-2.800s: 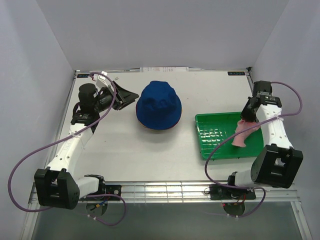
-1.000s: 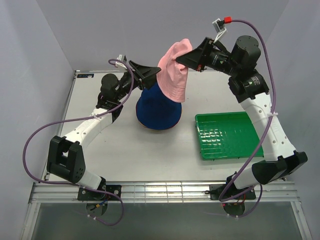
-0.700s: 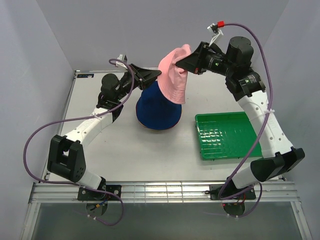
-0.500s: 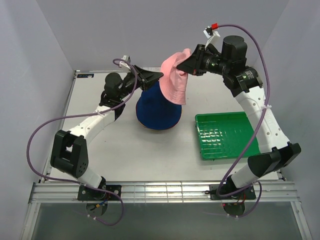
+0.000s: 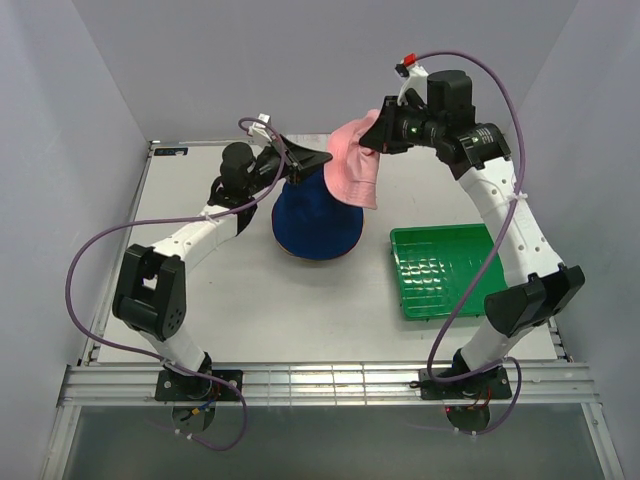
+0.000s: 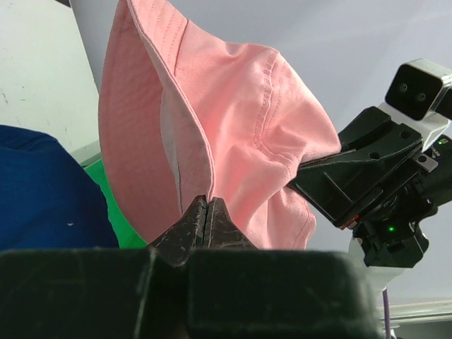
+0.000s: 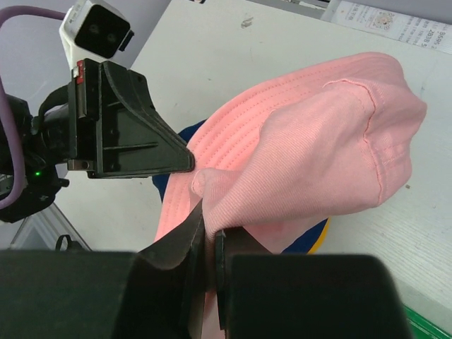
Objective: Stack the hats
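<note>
A pink hat (image 5: 356,166) hangs in the air above a blue hat (image 5: 313,222) that sits on the table with a yellow edge (image 7: 323,227) showing under it. My right gripper (image 5: 377,140) is shut on a fold of the pink hat (image 7: 318,134) at its upper right. My left gripper (image 5: 324,160) comes in from the left, its jaws shut on the brim edge of the pink hat (image 6: 233,120). The left wrist view shows the blue hat (image 6: 42,191) low on the left and the right gripper (image 6: 311,173) behind the pink fabric. The right gripper's tip (image 7: 210,212) is wrapped in pink cloth.
A green tray (image 5: 455,272) lies on the table to the right of the blue hat, under the right arm. Grey walls close in the table at the back and both sides. A printed label (image 7: 385,18) lies at the table's far edge.
The left gripper moved right to the pink hat's brim and shut on it. The right arm drew leftward, and the hat rose over the blue hat.
</note>
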### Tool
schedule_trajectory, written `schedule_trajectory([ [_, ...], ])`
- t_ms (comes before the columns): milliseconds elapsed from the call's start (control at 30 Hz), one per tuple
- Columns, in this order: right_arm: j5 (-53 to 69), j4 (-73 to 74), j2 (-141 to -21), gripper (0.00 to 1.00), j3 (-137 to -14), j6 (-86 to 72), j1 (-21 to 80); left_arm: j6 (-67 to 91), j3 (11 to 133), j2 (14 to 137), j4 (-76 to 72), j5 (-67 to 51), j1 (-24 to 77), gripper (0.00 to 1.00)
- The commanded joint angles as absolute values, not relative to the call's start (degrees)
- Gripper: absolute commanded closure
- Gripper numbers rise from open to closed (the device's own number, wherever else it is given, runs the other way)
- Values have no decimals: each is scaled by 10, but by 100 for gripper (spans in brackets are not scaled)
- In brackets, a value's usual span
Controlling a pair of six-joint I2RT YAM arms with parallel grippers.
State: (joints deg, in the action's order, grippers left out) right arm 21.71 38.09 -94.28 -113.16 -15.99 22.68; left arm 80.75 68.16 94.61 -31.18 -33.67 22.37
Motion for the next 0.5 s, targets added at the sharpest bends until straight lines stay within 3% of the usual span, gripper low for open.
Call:
schedule_trajectory([
  [0,200,367,-950,92,-1135,-133,237,759,704,938,-305,-348,220,100],
  [467,165,335,-987,84,-1114,-138,289,712,650,887,-274,-364,148,100],
])
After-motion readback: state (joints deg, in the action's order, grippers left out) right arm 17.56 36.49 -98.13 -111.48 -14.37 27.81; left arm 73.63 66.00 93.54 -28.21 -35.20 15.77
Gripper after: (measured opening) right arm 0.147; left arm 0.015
